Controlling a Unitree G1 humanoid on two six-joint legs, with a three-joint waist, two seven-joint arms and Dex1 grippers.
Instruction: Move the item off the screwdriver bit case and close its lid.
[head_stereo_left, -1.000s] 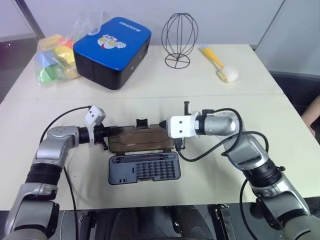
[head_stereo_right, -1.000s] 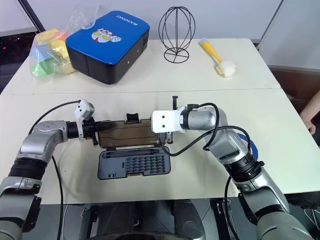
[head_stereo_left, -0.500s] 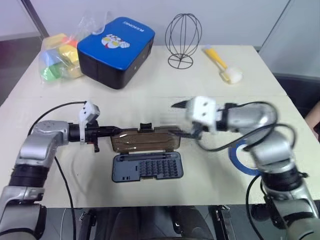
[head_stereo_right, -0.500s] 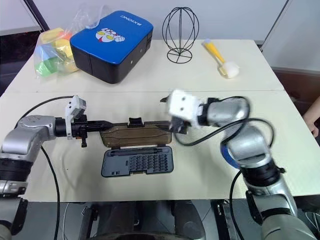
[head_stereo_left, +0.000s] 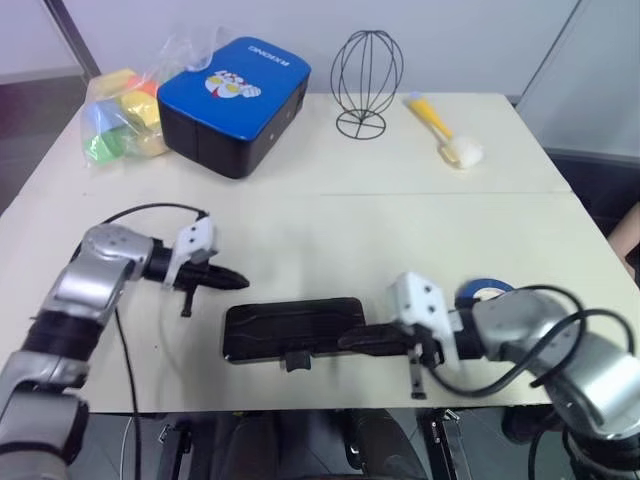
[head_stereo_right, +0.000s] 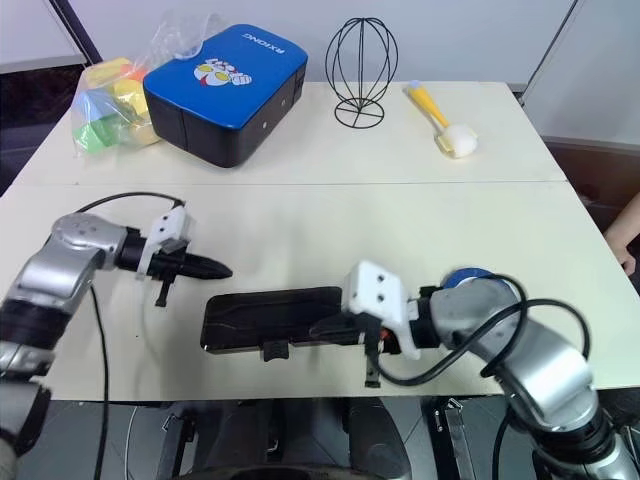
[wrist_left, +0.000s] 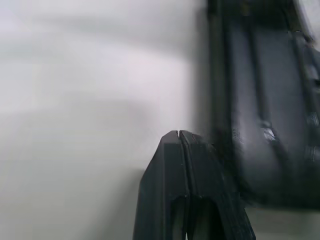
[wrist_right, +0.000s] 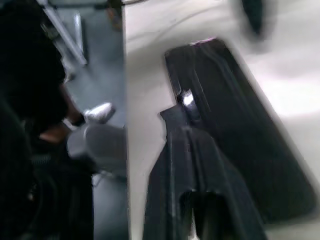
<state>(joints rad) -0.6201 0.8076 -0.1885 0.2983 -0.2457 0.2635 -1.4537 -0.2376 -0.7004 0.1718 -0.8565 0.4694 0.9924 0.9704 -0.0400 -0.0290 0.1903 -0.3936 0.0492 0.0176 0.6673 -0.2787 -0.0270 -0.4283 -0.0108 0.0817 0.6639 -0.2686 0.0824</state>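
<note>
Black and glossy, the screwdriver bit case (head_stereo_left: 292, 328) lies flat near the counter's (head_stereo_left: 420, 215) front edge with its lid (head_stereo_right: 275, 313) down, only the outer shell showing and a small latch tab at its near side. The right claw (head_stereo_left: 352, 341), fingers pressed together, is moving fast well above the case's right end. The left claw (head_stereo_left: 232, 278), also pinched together and empty, hovers just beyond the case's far left corner. Just behind the right claw's arm lies the blue tape roll (head_stereo_left: 480, 293), off the case.
</note>
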